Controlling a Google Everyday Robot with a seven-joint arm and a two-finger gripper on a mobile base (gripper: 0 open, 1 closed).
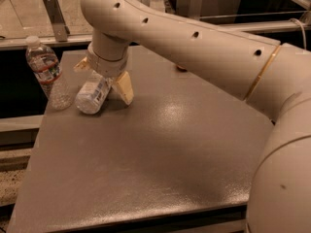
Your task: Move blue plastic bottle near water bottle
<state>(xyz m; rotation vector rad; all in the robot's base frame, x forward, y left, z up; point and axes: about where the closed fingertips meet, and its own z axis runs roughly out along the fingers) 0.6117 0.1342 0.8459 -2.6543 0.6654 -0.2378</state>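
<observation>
The blue plastic bottle (92, 95) lies on its side near the left edge of the grey table (146, 159), its base toward me. The water bottle (46, 72) stands upright at the table's left edge, just left of the blue bottle and almost touching it. My gripper (102, 77) hangs over the blue bottle. Its tan fingers are spread apart, one up and to the left (80, 65), the other to the right (123, 88). The jaws look open and loose around the bottle.
My large cream arm (204, 47) spans the upper right of the view. A metal rail (53, 39) and a bracket run behind the table. A small tan object (181, 69) sits under the arm on the table's far side.
</observation>
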